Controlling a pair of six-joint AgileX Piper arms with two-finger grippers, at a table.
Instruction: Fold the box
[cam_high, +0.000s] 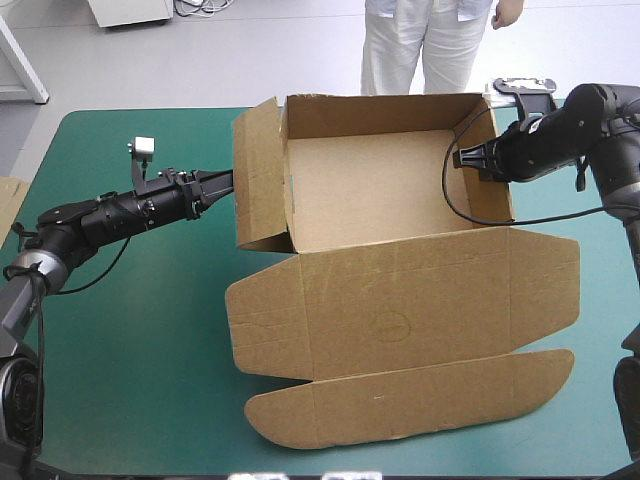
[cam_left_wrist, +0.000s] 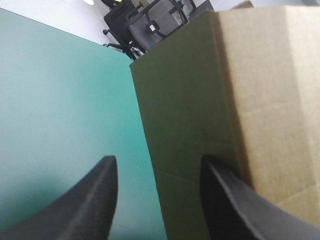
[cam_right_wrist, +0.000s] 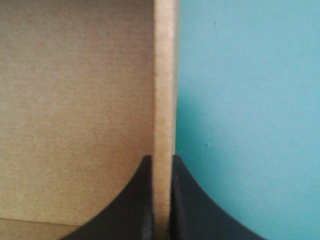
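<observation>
1. Seen from above, the tips of your left gripper (cam_high: 228, 181) are too small to make out where they meet the left wall of the open brown cardboard box (cam_high: 400, 290).
2. Your right gripper (cam_high: 465, 158) covers the spot where it meets the right wall.
3. Right wrist view: the wall edge between the black fingers (cam_right_wrist: 187, 200) is blurred and runs out of frame.
4. A sliver of further brown board (cam_high: 8, 205) is cut off at the left edge of the teal-green table (cam_high: 130, 330).

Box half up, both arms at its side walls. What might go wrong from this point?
The left tool is open at the left wall, gripping nothing, so that wall may fall outward. The right tool is shut on the right wall alone; any pull could drag or twist the whole box across the teal-green cover.
</observation>
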